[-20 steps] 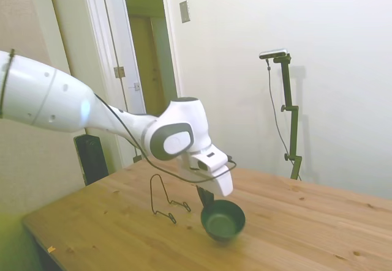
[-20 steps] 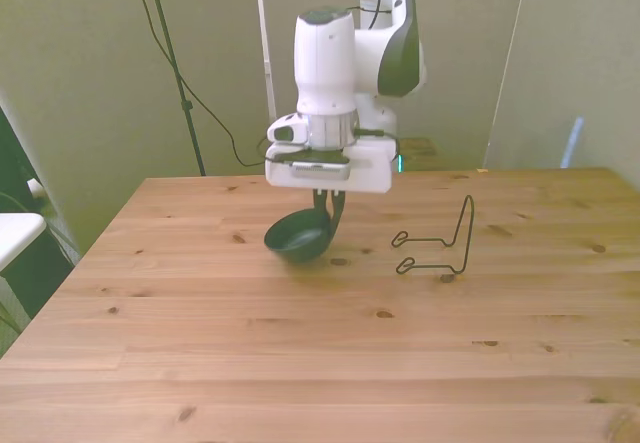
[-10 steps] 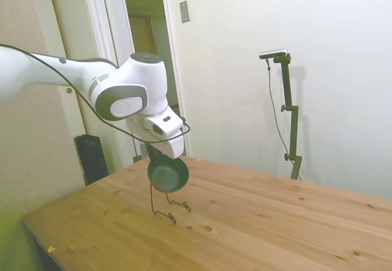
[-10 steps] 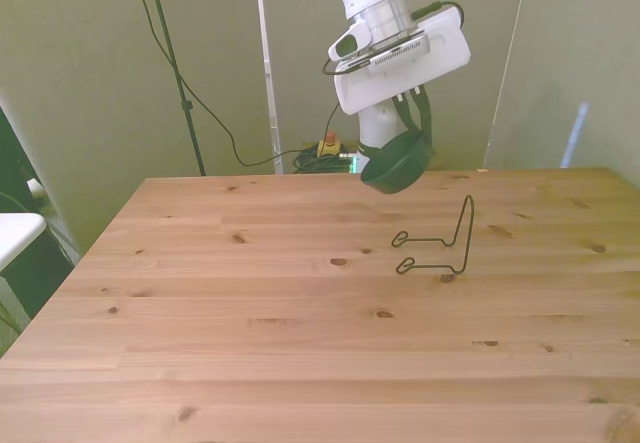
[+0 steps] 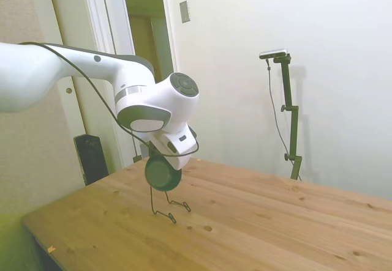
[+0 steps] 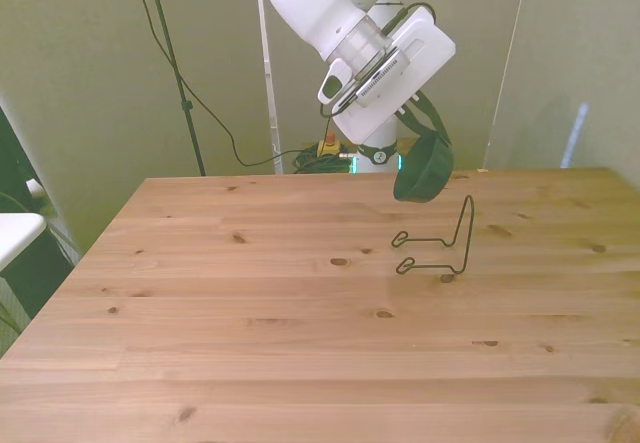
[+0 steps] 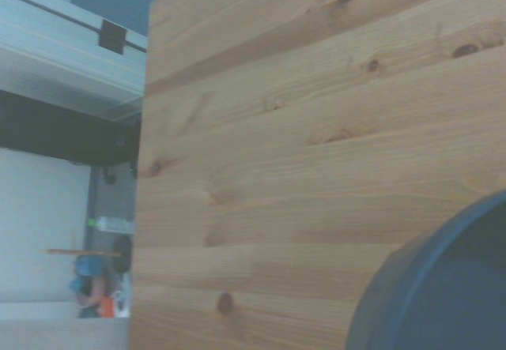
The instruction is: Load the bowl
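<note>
Franka gripper (image 6: 418, 131) carries the dark green bowl (image 6: 421, 167) tipped on edge in mid-air, upper centre-right of the front view, fingers clamped on its rim. Bowl hangs just above the black wire stand (image 6: 440, 240), not touching it, over the wooden table (image 6: 250, 323). Wrist cam: bowl rim (image 7: 443, 287), blurred.

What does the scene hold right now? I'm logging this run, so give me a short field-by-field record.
bowl: dark green, held in the air, tilted on its side
gripper: shut on the bowl's rim
wire stand: thin, black, empty, standing on the table
bowl versus stand: bowl is above the stand's upright loop, not touching it
table: wooden
task state: bowl not yet loaded
</note>
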{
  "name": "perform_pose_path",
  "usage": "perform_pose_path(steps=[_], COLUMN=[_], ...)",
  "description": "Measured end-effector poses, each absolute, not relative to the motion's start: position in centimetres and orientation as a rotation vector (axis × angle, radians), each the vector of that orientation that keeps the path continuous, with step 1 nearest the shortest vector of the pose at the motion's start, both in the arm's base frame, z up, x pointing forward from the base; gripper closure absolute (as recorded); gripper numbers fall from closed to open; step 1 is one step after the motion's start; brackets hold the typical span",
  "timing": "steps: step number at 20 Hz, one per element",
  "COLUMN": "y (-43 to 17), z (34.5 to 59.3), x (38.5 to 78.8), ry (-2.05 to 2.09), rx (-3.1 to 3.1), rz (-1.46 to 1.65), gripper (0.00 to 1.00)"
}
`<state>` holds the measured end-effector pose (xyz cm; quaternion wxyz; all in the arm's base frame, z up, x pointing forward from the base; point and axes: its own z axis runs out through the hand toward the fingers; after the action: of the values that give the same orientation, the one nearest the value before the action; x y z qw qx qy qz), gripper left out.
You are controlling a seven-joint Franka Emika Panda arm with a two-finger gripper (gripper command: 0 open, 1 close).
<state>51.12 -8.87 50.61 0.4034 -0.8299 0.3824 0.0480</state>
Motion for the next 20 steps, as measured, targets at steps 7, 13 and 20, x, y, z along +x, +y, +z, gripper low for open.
perform_pose_path(steps=[7, 13, 20], y=[-8.0, -7.2, -7.8], z=[46.6, 46.7, 46.2], x=[52.7, 53.3, 53.7], ry=[1.026, 1.07, 1.133], rx=[-1.977, -1.974, -1.954], rz=[0.271, 0.287, 0.289], gripper=[1.0, 1.0, 1.0])
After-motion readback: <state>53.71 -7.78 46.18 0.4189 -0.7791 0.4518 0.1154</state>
